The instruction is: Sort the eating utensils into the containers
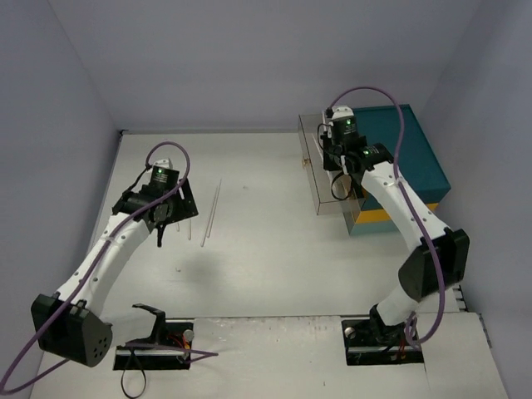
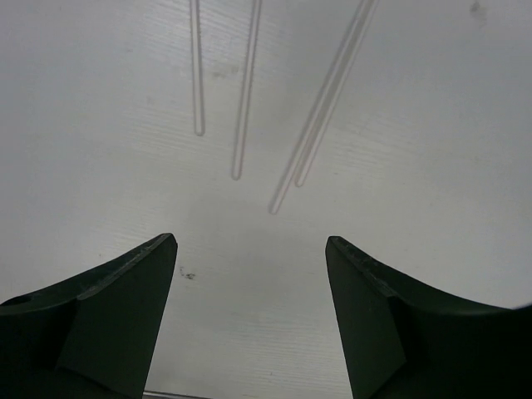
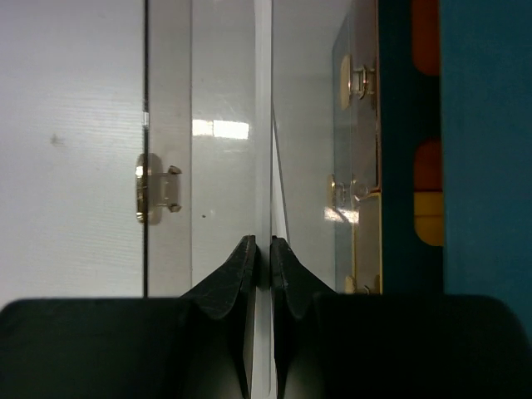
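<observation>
Gaping left jaws hold nothing; right jaws clamp a thin clear stick (image 3: 218,91).

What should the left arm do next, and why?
Probably ease forward and down over the thin clear sticks and close on one. The left gripper hangs open above the table, the sticks' ends just ahead of its fingertips, none between them. The right gripper pinches a thin stick above the clear box.
</observation>
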Controlling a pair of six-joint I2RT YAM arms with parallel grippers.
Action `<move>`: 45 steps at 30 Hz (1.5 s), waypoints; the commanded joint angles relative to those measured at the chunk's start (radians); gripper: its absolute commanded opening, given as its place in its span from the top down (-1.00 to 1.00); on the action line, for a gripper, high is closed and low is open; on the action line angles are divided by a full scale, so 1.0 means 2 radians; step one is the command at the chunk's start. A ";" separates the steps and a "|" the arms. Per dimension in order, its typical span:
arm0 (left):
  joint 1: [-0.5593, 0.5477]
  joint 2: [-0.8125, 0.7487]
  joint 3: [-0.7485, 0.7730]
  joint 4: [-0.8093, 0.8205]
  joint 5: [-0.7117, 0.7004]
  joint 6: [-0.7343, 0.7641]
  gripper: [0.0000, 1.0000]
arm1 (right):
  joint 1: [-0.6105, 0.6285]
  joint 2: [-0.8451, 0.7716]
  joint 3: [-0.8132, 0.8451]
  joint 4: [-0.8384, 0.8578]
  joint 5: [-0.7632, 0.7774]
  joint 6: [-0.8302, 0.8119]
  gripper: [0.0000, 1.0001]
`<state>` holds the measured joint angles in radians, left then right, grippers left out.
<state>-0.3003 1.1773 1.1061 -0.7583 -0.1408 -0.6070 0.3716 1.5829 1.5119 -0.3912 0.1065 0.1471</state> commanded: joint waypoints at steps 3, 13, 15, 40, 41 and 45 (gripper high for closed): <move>0.044 0.058 -0.001 0.000 0.002 0.053 -0.39 | -0.003 0.033 0.011 0.007 -0.010 -0.004 0.91; 0.089 0.136 0.007 0.020 0.016 0.089 -0.35 | -0.003 0.007 0.019 0.005 -0.017 -0.016 0.46; 0.096 0.151 0.007 0.024 0.020 0.093 -0.31 | -0.003 -0.009 0.020 0.004 -0.015 -0.018 0.35; 0.125 0.326 0.075 0.079 0.046 0.095 0.30 | -0.003 -0.165 -0.030 0.000 0.013 -0.037 -0.01; 0.125 0.330 0.075 0.082 0.046 0.094 0.37 | -0.003 -0.166 -0.029 0.000 0.013 -0.037 -0.01; 0.125 0.337 0.068 0.090 0.045 0.090 0.72 | -0.004 -0.166 -0.029 0.000 0.010 -0.037 -0.01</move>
<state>-0.0581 1.8484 1.2307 -0.6049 -0.0474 -0.4140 0.3669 1.2678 1.4410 -0.4383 0.1108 0.0837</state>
